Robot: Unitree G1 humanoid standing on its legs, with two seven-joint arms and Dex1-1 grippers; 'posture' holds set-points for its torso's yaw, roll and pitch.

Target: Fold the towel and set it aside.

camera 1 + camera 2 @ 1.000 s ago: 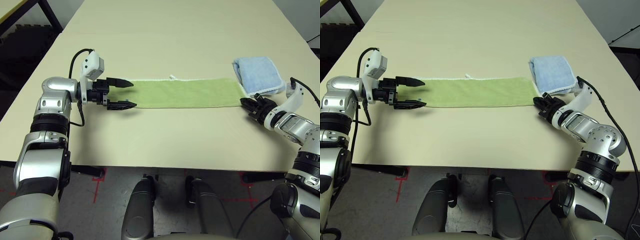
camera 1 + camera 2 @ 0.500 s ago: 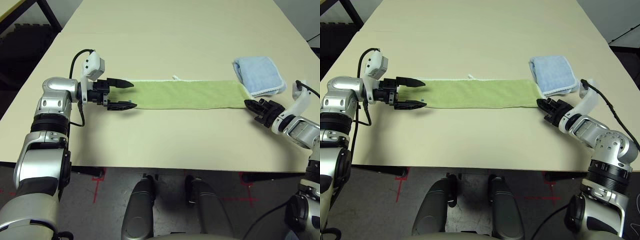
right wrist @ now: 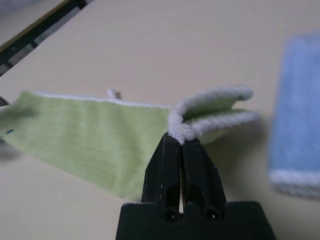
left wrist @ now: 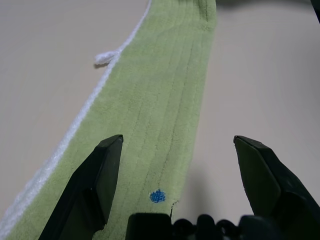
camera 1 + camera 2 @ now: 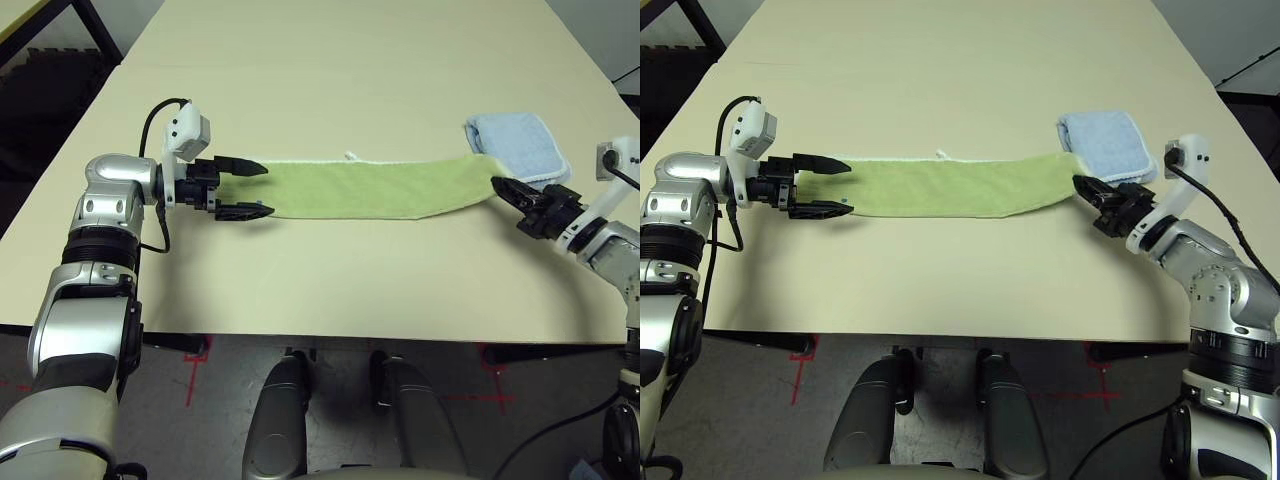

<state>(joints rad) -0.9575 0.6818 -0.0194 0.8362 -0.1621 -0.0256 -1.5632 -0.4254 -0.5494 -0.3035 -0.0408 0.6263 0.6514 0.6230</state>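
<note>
Our right gripper (image 3: 181,142) pinching towel (image 5: 370,188) end, lifted off table (image 5: 330,80) beside blue cloth (image 5: 520,148). Left gripper (image 5: 250,190) spread, straddling far end. We judge towel light, limp; pinch stitched corners.

A wide beige table (image 5: 330,80) is seen from above, its surface plain and pale. Near its right side a light blue cloth (image 5: 518,147) is laid flat, folded into a thick rectangle with a white edging. Dark floor is visible past the table's front edge, marked with what may be red tape (image 5: 196,362).
</note>
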